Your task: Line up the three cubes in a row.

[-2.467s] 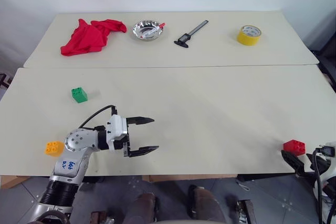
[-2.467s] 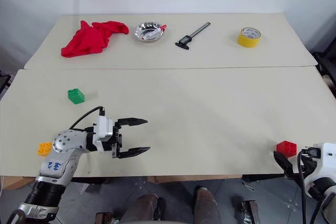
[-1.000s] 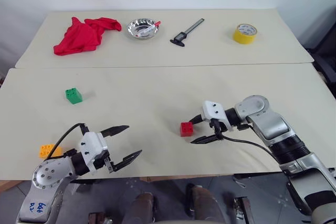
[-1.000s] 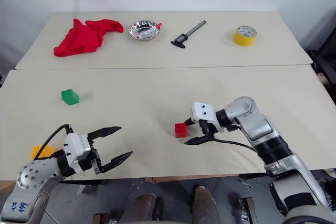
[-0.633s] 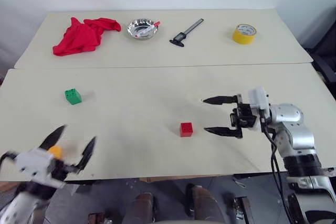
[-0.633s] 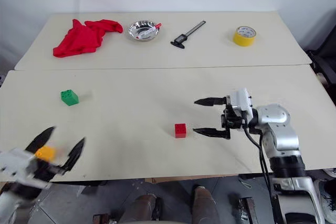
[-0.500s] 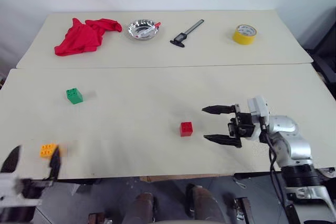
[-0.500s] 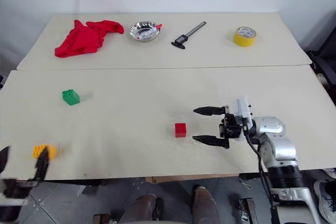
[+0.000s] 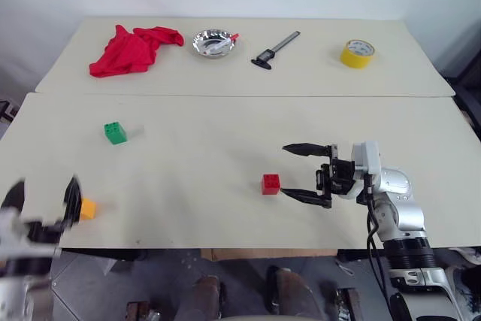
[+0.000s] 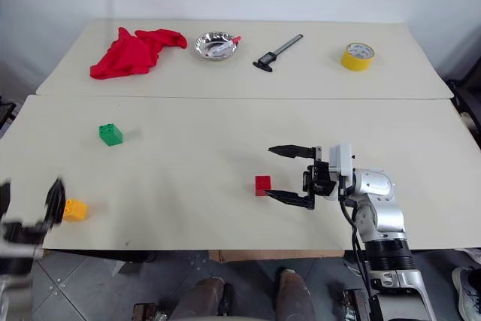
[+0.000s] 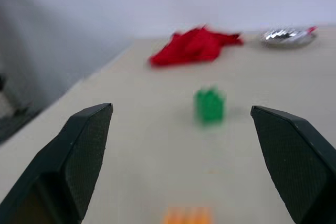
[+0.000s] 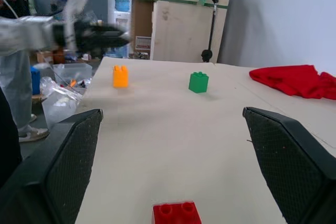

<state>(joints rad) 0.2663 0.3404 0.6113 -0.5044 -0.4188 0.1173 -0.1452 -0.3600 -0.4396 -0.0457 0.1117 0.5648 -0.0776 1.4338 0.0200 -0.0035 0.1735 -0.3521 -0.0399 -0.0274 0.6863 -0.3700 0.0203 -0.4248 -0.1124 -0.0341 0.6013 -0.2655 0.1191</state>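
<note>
Head views. The red cube sits near the middle of the front table, free of any grip. The right gripper lies level just beside it, pointing at it, fingers spread wide and holding nothing; the spacing suggests the cube has been set down there as the start of the row. The green cube stands well to the left, farther back. The orange cube lies near the front left edge, with the blurred left gripper just beside it, fingers apart and empty, probably lining up for a pickup. On the rear table lie a red cloth, a metal bowl, a caliper and a yellow tape roll, none part of the row.

Left wrist view. Between the two spread fingers the orange cube appears closest, the green cube beyond it, then the cloth and bowl.

Right wrist view. The red cube lies between the open fingers, untouched; the orange and green cubes stand far across the table, so the row is judged barely begun.
</note>
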